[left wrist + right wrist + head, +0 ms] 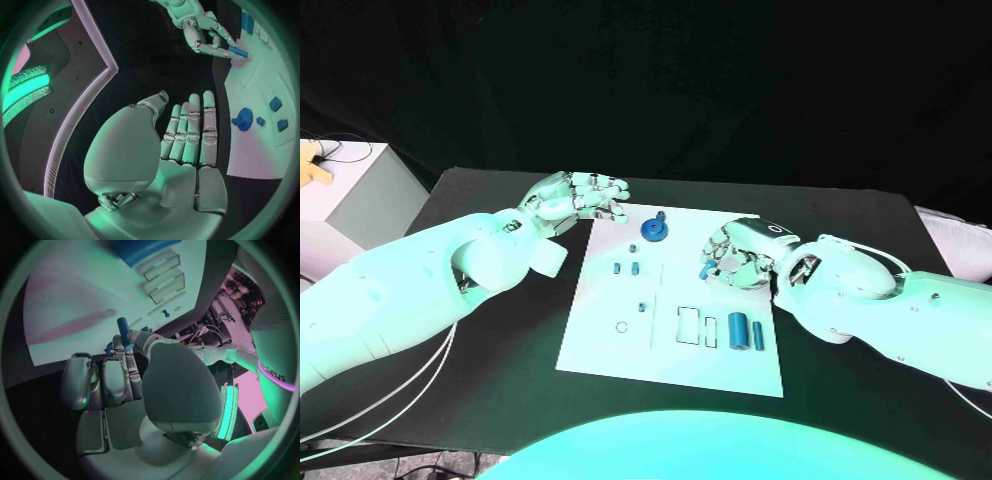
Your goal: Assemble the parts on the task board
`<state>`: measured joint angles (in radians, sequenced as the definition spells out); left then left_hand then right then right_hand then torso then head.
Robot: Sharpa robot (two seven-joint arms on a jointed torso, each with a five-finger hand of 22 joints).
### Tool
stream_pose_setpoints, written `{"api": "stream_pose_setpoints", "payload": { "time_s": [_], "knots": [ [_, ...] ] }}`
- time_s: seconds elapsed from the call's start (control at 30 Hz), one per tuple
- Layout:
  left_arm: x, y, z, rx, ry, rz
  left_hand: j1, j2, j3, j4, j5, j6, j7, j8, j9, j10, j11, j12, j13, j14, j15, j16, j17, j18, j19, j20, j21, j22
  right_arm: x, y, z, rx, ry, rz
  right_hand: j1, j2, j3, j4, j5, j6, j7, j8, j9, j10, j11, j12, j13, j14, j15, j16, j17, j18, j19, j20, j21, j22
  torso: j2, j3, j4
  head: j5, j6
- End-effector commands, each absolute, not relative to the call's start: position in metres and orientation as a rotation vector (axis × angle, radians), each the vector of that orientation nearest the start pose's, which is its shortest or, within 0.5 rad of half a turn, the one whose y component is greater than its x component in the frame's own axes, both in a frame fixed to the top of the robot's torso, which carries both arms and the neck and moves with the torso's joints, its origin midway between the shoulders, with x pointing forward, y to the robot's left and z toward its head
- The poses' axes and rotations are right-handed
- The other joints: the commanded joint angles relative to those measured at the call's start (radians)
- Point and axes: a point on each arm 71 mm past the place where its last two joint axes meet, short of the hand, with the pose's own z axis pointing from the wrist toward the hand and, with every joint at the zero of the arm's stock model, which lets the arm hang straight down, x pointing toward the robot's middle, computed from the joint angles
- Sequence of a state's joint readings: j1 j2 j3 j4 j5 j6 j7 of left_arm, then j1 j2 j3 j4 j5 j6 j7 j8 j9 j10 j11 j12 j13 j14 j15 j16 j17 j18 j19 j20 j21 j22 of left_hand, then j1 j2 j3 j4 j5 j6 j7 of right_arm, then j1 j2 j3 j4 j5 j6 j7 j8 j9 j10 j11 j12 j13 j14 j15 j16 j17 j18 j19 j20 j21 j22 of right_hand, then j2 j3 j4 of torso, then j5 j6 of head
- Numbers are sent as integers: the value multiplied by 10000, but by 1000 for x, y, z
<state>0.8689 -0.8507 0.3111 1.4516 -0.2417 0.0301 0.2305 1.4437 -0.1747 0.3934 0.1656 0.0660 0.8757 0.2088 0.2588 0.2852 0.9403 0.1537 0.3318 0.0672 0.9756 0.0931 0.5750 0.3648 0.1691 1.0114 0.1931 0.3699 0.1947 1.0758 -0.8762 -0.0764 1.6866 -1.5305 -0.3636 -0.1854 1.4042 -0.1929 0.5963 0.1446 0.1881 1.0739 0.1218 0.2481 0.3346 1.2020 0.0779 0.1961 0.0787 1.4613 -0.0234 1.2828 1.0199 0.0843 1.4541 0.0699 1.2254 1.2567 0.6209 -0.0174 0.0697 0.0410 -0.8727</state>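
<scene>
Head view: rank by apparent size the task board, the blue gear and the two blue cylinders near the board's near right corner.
1. task board
2. blue gear
3. wider blue cylinder
4. slimmer blue cylinder
Gear versus wider cylinder is close; the slimmer cylinder looks shorter in length.

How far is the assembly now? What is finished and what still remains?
Early stage, it seems. Possibly done: a blue gear sits at the far end of the task board. In hand: the right hand pinches a small blue cylinder above the board. The left hand holds nothing. Left: two blue cylinders and several small blue pieces lie loose.
</scene>
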Motion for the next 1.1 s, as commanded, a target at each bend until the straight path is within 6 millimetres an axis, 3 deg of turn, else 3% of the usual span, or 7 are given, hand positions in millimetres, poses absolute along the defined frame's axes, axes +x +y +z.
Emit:
{"api": "stream_pose_setpoints", "payload": {
  "time_s": [0.03,0.2,0.4,0.7,1.1],
  "knots": [
    [475,226,-224,-10773,16235,-17282,14,86,-9,-64,47,-26,29,-28,-17,-11,36,-40,12,-18,54,-43,9,117,48,0,-33,-9,420,-170,-224,-925,17178,7612,-6,111,52,-67,69,62,-4,88,280,310,-237,-81,0,81,-45,71,23,-78,87,9,58,12,1,0,11,29,1],
    [475,226,-224,-10781,16234,-17289,14,86,-9,-64,47,-26,29,-28,-17,-11,36,-40,12,-18,54,-43,9,117,48,0,-33,-9,414,-160,-213,-874,16976,8181,-27,109,75,-110,95,45,-2,110,313,331,-237,-115,3,84,-46,82,37,-79,91,8,69,26,6,7,16,80,1],
    [475,224,-225,-10780,16240,-17329,25,95,-4,-74,48,-16,24,-24,-15,-11,34,-44,13,-19,53,-53,18,119,52,0,-42,-15,405,-133,-212,-1183,17015,8996,-54,104,108,-181,149,18,5,143,363,357,-235,-167,6,81,-46,84,31,-77,87,6,64,28,16,8,6,173,1],
    [475,222,-225,-10769,16243,-17405,25,95,-4,-74,48,-16,24,-24,-15,-11,34,-44,13,-19,53,-53,18,119,52,0,-42,-15,384,-82,-232,-2688,17019,9885,-73,79,141,-288,203,-26,20,173,418,372,-228,-234,10,67,-43,66,-6,-66,67,6,18,-5,17,-6,27,265,1],
    [475,219,-225,-10762,16252,-17486,25,95,-4,-74,48,-16,24,-24,-15,-11,34,-44,13,-19,53,-53,18,119,52,0,-42,-15,369,-54,-258,-3582,17455,10092,-100,51,157,-362,222,-69,38,184,452,364,-214,-290,11,52,-33,43,-45,-59,49,11,-20,-32,20,-9,15,385,1]
  ]
}}
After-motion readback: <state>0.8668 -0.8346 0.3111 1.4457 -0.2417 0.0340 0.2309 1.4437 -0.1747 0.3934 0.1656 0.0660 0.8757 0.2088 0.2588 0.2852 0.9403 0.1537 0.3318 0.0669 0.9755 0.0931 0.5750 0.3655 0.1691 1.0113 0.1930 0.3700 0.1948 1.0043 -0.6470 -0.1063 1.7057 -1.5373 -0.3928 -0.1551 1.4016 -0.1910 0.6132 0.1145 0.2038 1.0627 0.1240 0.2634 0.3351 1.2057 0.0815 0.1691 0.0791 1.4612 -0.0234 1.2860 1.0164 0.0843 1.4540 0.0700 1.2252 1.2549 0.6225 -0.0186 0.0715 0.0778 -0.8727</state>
